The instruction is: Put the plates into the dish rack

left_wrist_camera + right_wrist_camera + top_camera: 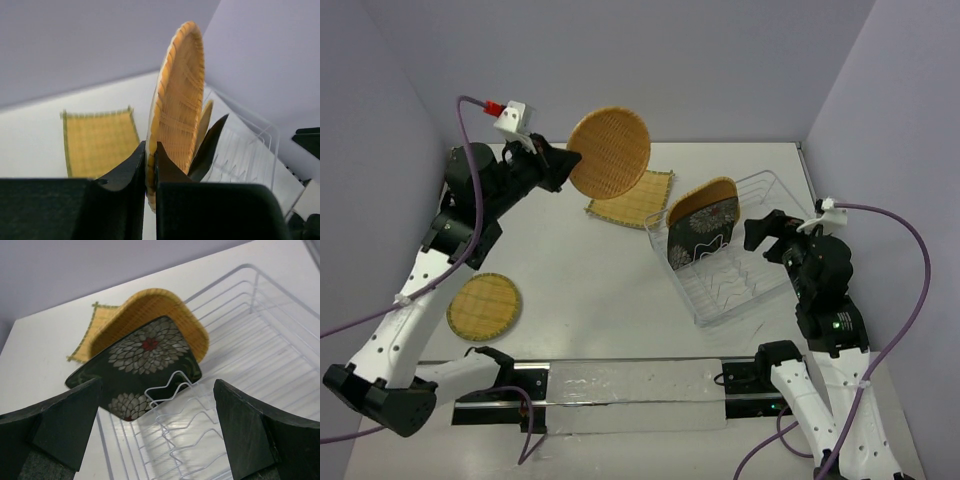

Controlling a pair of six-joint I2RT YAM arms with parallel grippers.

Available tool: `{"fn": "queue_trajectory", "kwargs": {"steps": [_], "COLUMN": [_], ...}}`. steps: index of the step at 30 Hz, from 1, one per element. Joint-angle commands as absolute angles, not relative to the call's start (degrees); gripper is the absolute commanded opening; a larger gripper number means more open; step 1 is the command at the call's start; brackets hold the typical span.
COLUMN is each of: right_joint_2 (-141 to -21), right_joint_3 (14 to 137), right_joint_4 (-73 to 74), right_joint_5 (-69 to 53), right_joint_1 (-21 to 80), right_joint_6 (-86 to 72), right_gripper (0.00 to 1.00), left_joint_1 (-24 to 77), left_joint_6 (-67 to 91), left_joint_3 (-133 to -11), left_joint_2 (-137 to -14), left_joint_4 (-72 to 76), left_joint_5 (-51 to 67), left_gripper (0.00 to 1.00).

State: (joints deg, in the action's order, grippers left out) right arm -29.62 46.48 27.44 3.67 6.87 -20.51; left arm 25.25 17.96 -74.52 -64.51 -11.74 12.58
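The left end effector (565, 163) is clamped on the rim of the round plate (609, 152), probably light and stiff, held upright in the air left of the rack (740, 290), while the right end effector (760, 232) gapes wide, empty.

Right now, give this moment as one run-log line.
left tool: shut on round woven bamboo plate | right tool: open, at white wire rack | racked: dark square flowered plate

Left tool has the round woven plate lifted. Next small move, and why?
Probably carry the round woven plate right toward the dish rack: the left tool grips it on edge, short of the rack, and tines beside the dark floral plate stand free.
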Motion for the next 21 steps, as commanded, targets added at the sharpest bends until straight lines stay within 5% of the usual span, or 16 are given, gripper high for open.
{"fn": "queue_trajectory", "kwargs": {"steps": [1,11,21], "right_joint_2": [-28.83,-25.49,-24.35], "right_joint_3": [46.71,46.17,45.97], "right_joint_4": [28.08,32.58,32.61], "right_joint_5": [13.57,29.76,31.22], "right_joint_1": [7.03,7.03,7.03], "right_joint_6": [-23.14,-28.68,-28.56], "right_gripper": [1.00,1.00,1.00], "left_joint_1": [36.25,66.45,68.91], "left_joint_6": [8.99,-9.07,-13.72], "left_joint_3": [-84.29,-97.20,-99.32], "left_joint_2": [-65.90,-80.79,-92.34], "left_joint_4": [-14.28,-18.54,-15.65], "left_joint_5": [7.07,-12.08,-12.00], "left_gripper": [0.00,0.00,0.00]}}
